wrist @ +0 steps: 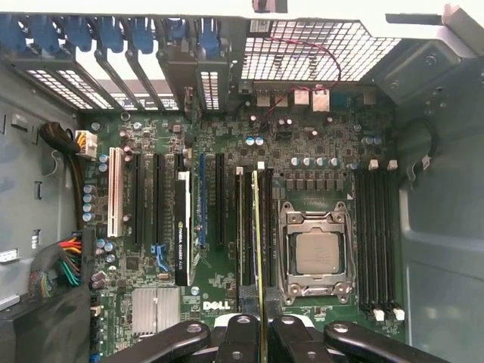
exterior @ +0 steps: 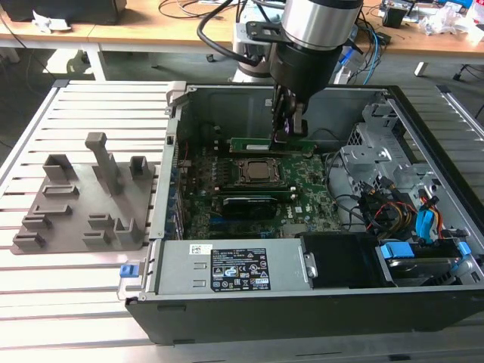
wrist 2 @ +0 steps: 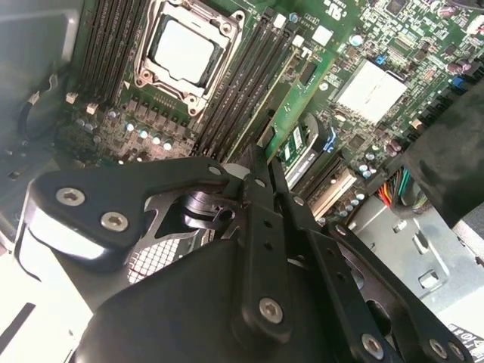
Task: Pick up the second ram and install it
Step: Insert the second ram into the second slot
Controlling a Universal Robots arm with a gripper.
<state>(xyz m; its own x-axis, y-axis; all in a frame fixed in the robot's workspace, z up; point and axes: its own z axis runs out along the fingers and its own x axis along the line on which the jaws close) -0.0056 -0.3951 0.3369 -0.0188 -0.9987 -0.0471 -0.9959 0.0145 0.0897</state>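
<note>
The second ram (exterior: 257, 143) is a narrow green stick, held on edge over the motherboard (exterior: 302, 200) just behind the CPU socket (exterior: 257, 172). My gripper (exterior: 288, 136) comes down from above and is shut on the stick near its middle in the exterior view. In the first wrist view the ram (wrist: 255, 242) shows as a thin yellow-green edge running along the dark memory slots beside the CPU socket (wrist: 316, 253), with my gripper (wrist: 257, 325) clamped on it. In the second wrist view the gripper (wrist 2: 261, 162) holds the green stick (wrist 2: 306, 94). I cannot tell whether the ram is seated in a slot.
The open computer case (exterior: 178, 151) surrounds the arm. A power supply (exterior: 227, 268) lies along the near side, and a drive cage with cables (exterior: 393, 197) is at the exterior view's right. A black card (exterior: 249, 203) stands in front of the socket. A grey fixture plate (exterior: 83, 204) lies outside the case.
</note>
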